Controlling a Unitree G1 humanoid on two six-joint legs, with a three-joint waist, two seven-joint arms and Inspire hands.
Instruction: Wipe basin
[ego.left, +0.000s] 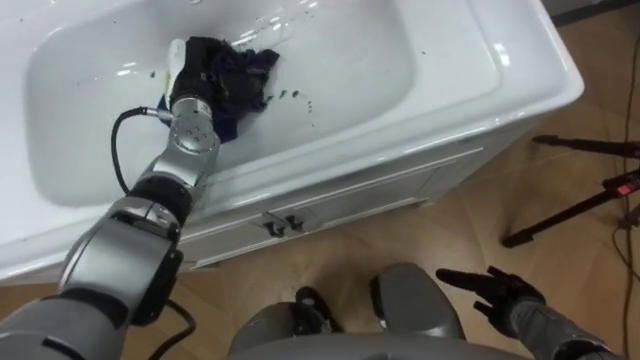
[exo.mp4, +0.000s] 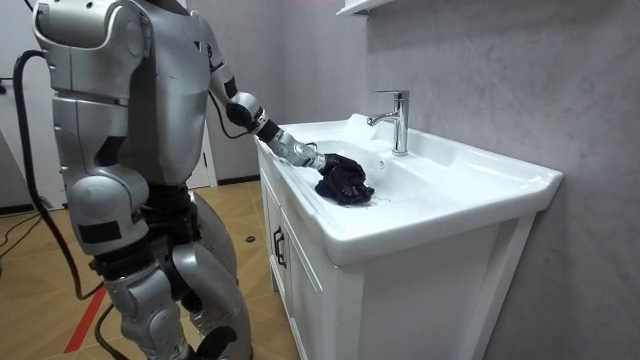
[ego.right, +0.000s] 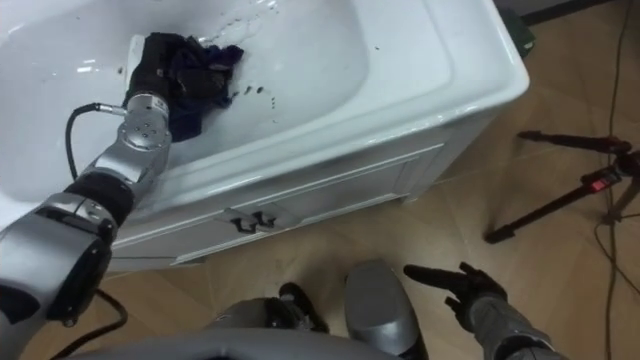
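A crumpled dark navy cloth (ego.left: 248, 72) lay inside the white ceramic basin (ego.left: 360, 60), near its front wall, with small dark specks (ego.left: 296, 97) on the porcelain just beside it. The left hand (ego.left: 198, 68) rested on the cloth; whether it gripped or merely pressed could not be told. A chrome tap (exo.mp4: 397, 118) stood at the basin's back rim. The right hand (ego.left: 498, 290) hung low with fingers spread above the wooden floor (ego.left: 470, 215), before the white cabinet (ego.left: 340, 200).

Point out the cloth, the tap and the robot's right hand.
cloth (ego.left: 252, 73): left eye view, on its bunched right part.
tap (exo.mp4: 400, 125): room view, on its upright stem.
right hand (ego.left: 505, 293): left eye view, on the palm.
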